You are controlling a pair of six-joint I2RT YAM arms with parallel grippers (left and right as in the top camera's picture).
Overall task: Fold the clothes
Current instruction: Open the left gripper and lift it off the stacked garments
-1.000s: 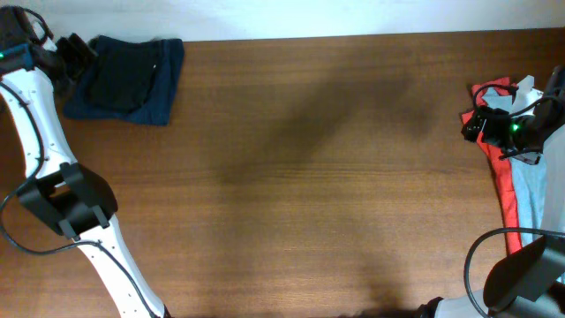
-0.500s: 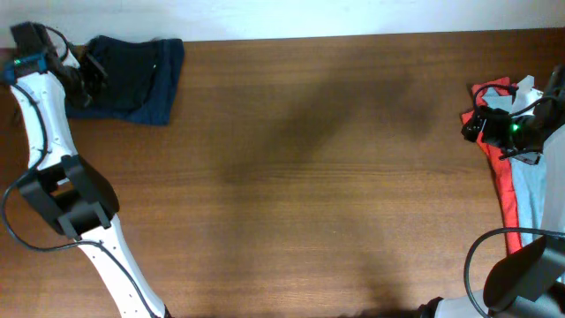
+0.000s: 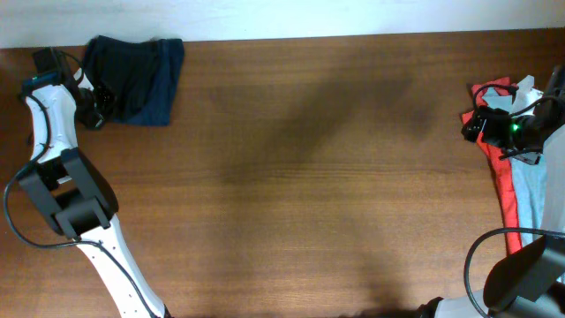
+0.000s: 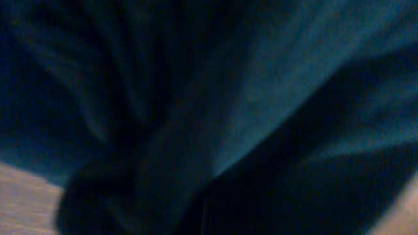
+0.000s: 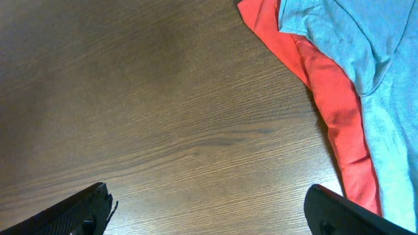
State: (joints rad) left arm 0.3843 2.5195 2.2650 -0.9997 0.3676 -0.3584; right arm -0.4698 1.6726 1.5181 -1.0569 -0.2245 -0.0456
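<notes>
The clothes lie in two places. A dark navy and black folded garment [image 3: 137, 75] sits at the table's far left corner. My left gripper [image 3: 95, 110] is at its left edge, shut, with the fabric bunched around it. Dark navy fabric [image 4: 261, 98] fills the left wrist view and hides the fingers. A red garment [image 3: 501, 185] [image 5: 333, 98] and a light grey-blue one [image 3: 530, 190] [image 5: 366, 39] lie at the right edge. My right gripper [image 3: 472, 124] [image 5: 209, 212] hovers open over bare wood just left of them, holding nothing.
The brown wooden table [image 3: 309, 177] stretches between the two piles. A white wall runs along the far edge. The left arm's white links [image 3: 62, 203] cross the table's left side, and the right arm's base [image 3: 521, 274] is at the bottom right.
My left gripper has shut and moved right and toward the near side along the navy garment's left edge, whose left side has drawn in. The right arm has not moved.
</notes>
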